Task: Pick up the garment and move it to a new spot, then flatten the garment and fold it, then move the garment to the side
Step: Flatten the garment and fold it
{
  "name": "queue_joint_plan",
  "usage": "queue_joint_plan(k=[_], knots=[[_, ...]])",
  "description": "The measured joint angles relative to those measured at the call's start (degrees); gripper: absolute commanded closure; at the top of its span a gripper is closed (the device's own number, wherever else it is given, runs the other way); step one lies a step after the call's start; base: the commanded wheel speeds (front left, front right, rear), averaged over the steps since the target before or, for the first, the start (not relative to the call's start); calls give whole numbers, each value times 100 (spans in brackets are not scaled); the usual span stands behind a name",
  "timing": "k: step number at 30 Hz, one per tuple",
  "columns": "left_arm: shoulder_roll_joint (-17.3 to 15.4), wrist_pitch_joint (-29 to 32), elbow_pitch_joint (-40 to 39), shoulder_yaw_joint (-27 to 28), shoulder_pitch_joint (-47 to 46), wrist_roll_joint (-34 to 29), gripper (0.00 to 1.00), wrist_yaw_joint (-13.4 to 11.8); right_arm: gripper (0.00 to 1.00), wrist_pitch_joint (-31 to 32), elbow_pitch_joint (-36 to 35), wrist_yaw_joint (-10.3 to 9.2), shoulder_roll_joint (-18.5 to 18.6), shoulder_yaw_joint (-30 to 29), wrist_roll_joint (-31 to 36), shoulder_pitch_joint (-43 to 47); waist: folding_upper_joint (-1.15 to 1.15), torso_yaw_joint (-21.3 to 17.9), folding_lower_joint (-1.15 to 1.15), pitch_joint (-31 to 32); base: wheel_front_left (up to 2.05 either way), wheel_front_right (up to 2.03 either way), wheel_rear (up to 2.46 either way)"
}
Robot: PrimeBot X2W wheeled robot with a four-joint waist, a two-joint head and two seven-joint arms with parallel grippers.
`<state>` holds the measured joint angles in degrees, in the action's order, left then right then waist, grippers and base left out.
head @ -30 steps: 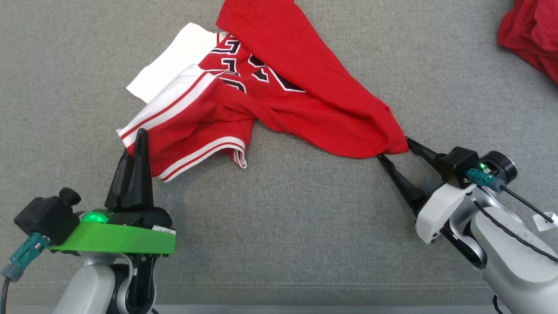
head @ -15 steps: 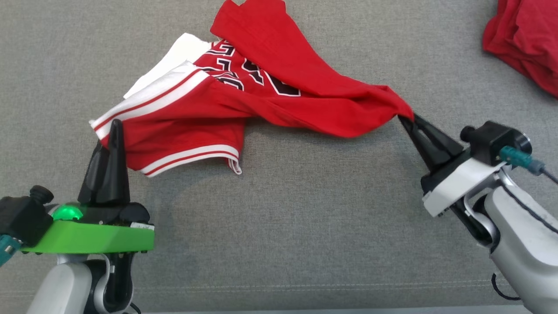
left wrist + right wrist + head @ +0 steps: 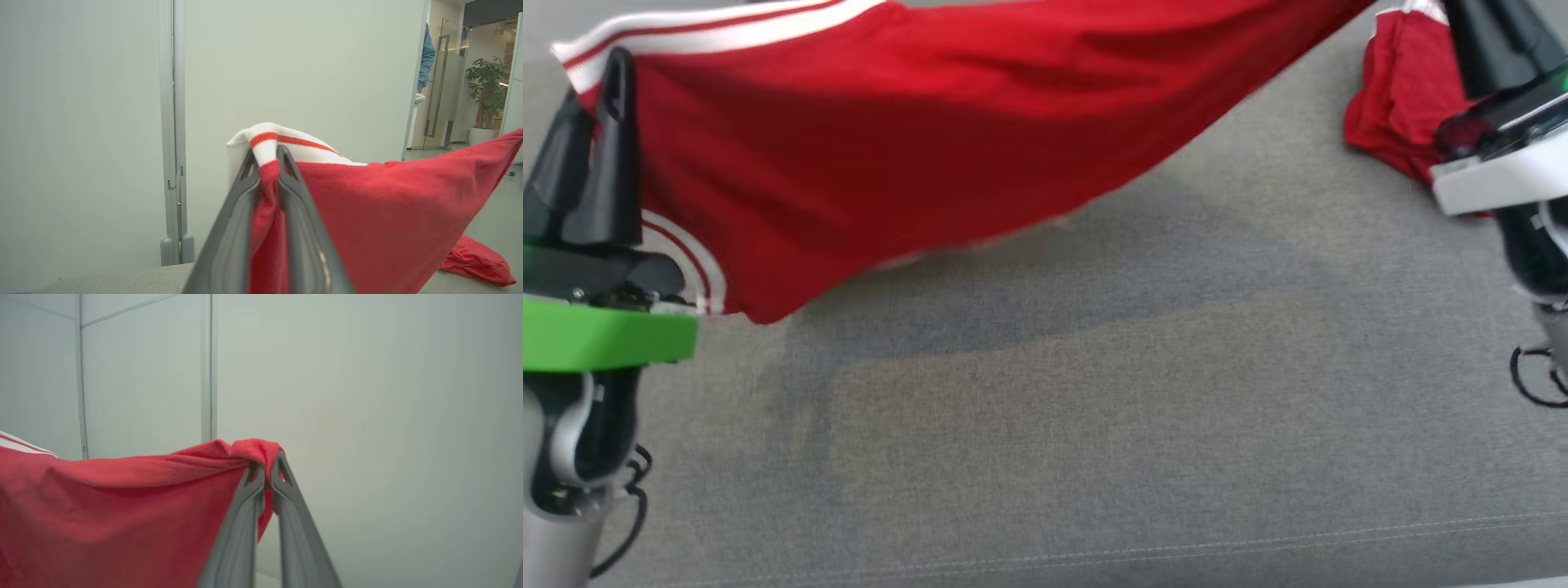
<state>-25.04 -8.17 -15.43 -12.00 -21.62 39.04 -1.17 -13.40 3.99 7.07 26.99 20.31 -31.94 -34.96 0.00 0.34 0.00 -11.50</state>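
Left gripper [image 3: 267,154] — clamped on garment [image 3: 931,122] | right gripper [image 3: 267,463] — clamped on garment | garment stretched between them

Left claw [image 3: 267,156] and right claw [image 3: 267,465] spread wide apart, both up off the surface, fingers near level, jaws pinched tight on opposite garment [image 3: 931,122] ends.

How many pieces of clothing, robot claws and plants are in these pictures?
Red garments: 2, the jersey and a red heap
Grippers: 2, the left gripper and the right gripper, both shut on the jersey
Plants: 1, a potted plant
Total: 5
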Motion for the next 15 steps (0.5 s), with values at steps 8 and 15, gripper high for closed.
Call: queue_joint_plan(k=[8, 15], knots=[[-114, 419, -160, -34, -734, 123, 100, 155, 100, 156, -76, 0, 189, -365, -254, -392, 0, -202, 0, 541, 0, 0, 0], [-75, 914, -643, -167, -1170, 480, 100, 198, 100, 503, -505, -43, 509, -734, -468, -609, 0, -407, 0, 805, 0, 0, 0]])
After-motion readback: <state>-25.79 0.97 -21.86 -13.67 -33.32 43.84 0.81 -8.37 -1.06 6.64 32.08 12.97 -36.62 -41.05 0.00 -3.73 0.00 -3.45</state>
